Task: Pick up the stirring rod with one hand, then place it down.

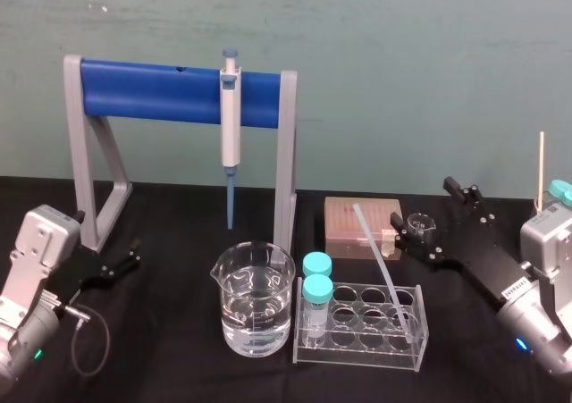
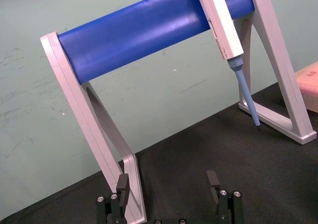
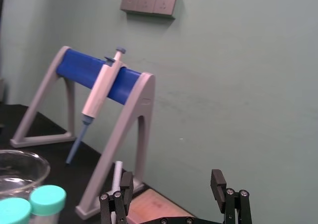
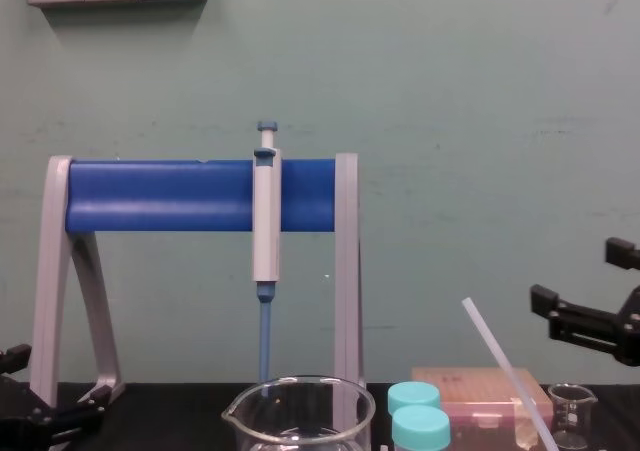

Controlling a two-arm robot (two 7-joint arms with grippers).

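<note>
The long, thin, translucent white stirring rod (image 1: 384,270) has not yet been picked up. It stands aslant in a clear plastic test-tube rack (image 1: 357,346) near the front edge of the black worktop (image 1: 179,367), right of the middle. Its lower end sits in a well at the rack's right end, and its top tips back and leftward toward a tan box (image 1: 344,214) behind. That lean probably matters, because it leaves the upper shaft free in the air, clear of the two teal-capped tubes (image 1: 316,289) and the water-filled glass beaker (image 1: 253,300). The black right gripper (image 1: 424,212) hovers behind the rack toward the right edge. Its fingers are spread wide and turned toward the rod's top, which in the right wrist view lies just beside one finger, so this looks like an approach. The left gripper (image 1: 134,252) is parked by the left edge, near a foot of the grey-and-blue pipette stand (image 1: 161,90), with its fingers apart on nothing.
</note>
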